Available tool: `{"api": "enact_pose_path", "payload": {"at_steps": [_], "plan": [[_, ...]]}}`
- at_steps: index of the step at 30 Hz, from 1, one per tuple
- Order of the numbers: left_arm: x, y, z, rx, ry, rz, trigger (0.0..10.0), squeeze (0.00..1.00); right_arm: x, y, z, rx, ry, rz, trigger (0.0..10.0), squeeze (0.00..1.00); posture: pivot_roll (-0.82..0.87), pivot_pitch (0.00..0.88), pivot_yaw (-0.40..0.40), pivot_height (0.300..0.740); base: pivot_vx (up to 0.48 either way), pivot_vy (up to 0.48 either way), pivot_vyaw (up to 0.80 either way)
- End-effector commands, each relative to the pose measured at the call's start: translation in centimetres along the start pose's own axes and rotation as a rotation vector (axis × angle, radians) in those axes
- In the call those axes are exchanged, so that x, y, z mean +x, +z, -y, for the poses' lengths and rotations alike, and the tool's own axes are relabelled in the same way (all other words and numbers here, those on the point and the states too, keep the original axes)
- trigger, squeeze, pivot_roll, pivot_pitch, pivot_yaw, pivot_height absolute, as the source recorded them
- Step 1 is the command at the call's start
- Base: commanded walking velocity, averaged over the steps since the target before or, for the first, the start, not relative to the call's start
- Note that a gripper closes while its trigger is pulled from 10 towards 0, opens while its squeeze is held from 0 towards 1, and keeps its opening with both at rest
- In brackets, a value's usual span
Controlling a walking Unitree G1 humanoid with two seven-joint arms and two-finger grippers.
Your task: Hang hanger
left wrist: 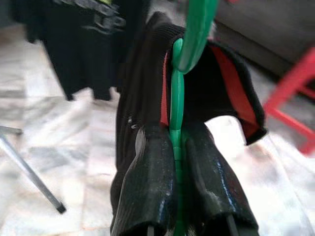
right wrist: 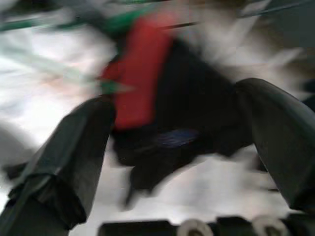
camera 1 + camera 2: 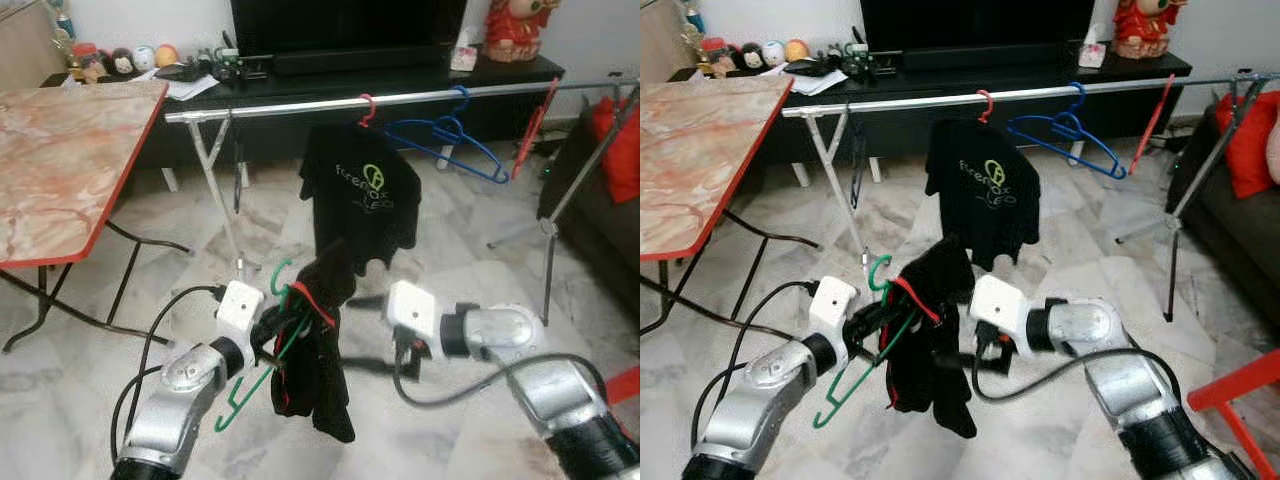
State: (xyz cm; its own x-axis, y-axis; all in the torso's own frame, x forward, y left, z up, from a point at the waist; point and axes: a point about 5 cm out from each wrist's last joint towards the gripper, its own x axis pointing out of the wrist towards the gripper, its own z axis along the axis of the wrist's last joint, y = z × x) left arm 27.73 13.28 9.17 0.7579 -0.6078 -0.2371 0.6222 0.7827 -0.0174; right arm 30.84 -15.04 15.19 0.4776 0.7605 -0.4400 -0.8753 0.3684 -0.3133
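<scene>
A green hanger (image 3: 246,388) carries a black garment with red lining (image 3: 318,372), held low in front of me. My left gripper (image 3: 270,335) is shut on the hanger's green wire (image 1: 176,103) just below the hook, with the garment (image 1: 142,88) draped beyond the fingers (image 1: 147,191). Close on the garment's right side is my right gripper (image 3: 352,335); its wrist view is blurred, but the fingers (image 2: 74,157) stand wide apart with the black and red cloth (image 2: 187,98) in front of them. The silver clothes rail (image 3: 300,106) runs across, farther ahead and higher.
On the rail hang a black T-shirt on a red hanger (image 3: 362,195), a blue hanger (image 3: 450,140) and a red hanger (image 3: 530,130). A red-edged marble table (image 3: 60,170) stands at the left, a sofa with a red cushion (image 3: 620,150) at the right, and a red frame (image 3: 1230,390) near the right.
</scene>
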Motion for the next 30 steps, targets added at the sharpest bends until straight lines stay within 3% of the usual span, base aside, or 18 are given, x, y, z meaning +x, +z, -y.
{"api": "enact_pose_path", "payload": {"at_steps": [1,5,10,14,15,16,24,30], "plan": [[-0.3,0.3,0.5,0.018,-0.045,0.012,10.0,0.0,-0.7,0.9,1.5,-0.034,-0.079,0.029,10.0,0.0,-0.08,0.0,0.032,0.74,0.0,0.0,0.0],[-1.0,-0.4,0.7,0.018,-0.098,-0.023,10.0,0.0,-1.1,2.1,2.0,-0.066,-0.068,0.096,10.0,0.0,-0.08,0.003,0.031,0.74,0.0,0.0,0.0],[-1.5,-0.3,1.1,0.026,-0.19,-0.043,10.0,0.0,-1.1,1.6,1.9,-0.097,0.006,0.081,10.0,0.0,-0.08,0.005,0.03,0.74,0.0,0.0,0.0],[-1.6,0.1,1.0,0.044,-0.22,-0.039,10.0,0.0,-1.1,1.4,1.2,-0.084,0.13,0.104,10.0,0.0,-0.08,0.007,0.029,0.74,0.0,0.0,0.0],[-1.5,0.6,1.0,0.057,-0.246,-0.024,10.0,0.0,-1.4,0.9,0.0,-0.06,0.279,0.123,10.0,0.0,-0.08,0.006,0.027,0.74,0.0,0.0,0.0],[-1.6,1.0,1.2,0.075,-0.286,-0.015,10.0,0.0,-1.5,0.6,-0.5,-0.045,0.349,0.13,10.0,0.0,-0.07,0.009,0.02,0.74,0.0,0.0,0.0],[-2.3,0.5,2.2,0.128,-0.431,-0.088,10.0,0.0,-2.7,0.5,0.0,-0.024,0.464,0.123,10.0,0.0,-0.08,0.009,0.024,0.74,0.0,0.0,0.0],[-2.8,0.8,2.0,0.149,-0.477,-0.109,10.0,0.0,-3.7,-0.1,1.4,-0.111,0.492,0.039,10.0,0.0,-0.07,0.009,0.021,0.74,0.0,0.0,0.0]]}}
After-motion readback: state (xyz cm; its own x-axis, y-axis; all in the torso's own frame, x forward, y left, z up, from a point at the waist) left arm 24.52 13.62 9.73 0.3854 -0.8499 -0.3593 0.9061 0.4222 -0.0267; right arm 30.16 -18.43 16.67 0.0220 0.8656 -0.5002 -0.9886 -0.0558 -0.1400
